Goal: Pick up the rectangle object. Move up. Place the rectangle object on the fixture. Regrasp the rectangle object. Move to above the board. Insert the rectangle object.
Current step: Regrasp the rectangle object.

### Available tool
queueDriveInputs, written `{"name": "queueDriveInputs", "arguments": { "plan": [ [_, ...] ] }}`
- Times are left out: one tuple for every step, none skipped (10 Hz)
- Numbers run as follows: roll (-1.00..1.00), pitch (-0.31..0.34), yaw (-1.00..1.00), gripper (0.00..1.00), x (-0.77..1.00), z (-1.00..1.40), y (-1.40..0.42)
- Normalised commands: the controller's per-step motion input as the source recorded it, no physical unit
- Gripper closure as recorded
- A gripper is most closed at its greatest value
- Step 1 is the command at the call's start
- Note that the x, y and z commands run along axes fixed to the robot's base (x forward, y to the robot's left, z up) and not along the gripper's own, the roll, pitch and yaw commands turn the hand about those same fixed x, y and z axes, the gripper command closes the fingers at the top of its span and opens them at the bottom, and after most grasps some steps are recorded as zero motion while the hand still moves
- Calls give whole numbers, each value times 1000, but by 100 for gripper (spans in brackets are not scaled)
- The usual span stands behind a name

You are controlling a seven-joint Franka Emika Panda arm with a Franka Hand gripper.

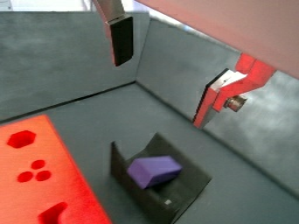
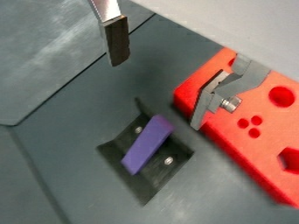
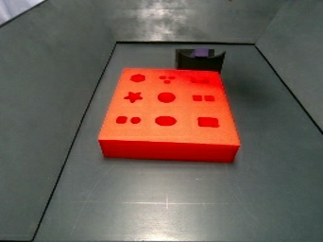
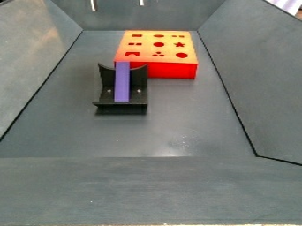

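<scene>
The purple rectangle object (image 4: pixel 122 82) lies lengthwise on the black fixture (image 4: pixel 119 101), also seen in both wrist views (image 1: pixel 153 171) (image 2: pixel 149 144). In a side view the fixture (image 3: pixel 199 59) stands behind the board and the block barely shows. The red board (image 3: pixel 167 104) with its cut-outs lies flat beside the fixture (image 4: pixel 156 60). My gripper (image 1: pixel 160 92) (image 2: pixel 159 92) is open wide and empty, raised above the fixture and the block. One dark-padded finger (image 2: pixel 117 42) and the other finger (image 2: pixel 219 94) show. The gripper is out of one side view; just its fingertips show at the top edge of the other.
Grey bin walls slope up around the dark floor (image 4: pixel 177 132). The fixture stands near a corner of the bin (image 1: pixel 131 83), close to the board's edge (image 2: pixel 193 92).
</scene>
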Motion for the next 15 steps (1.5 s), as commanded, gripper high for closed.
{"name": "queueDriveInputs", "arguments": {
  "plan": [
    [1000,-27,22,0,-1,3,-18],
    [1000,-19,22,0,15,-9,-22],
    [1000,-15,23,0,23,-9,-23],
    [1000,1,24,0,36,-12,-25],
    [1000,21,29,0,53,-11,-27],
    [1000,45,35,0,64,-8,-32],
    [1000,76,47,0,74,-13,-34],
    [874,101,58,0,85,-16,-36],
    [610,116,78,0,89,-16,-41],
    [415,120,97,0,89,-19,-42],
    [223,111,121,0,85,-5,-24],
    [75,157,25,0,32,-1000,79],
    [56,123,41,0,34,-1000,77],
    [50,96,71,0,43,-1000,75],
    [45,51,111,0,51,-1000,67]
  ]
}}
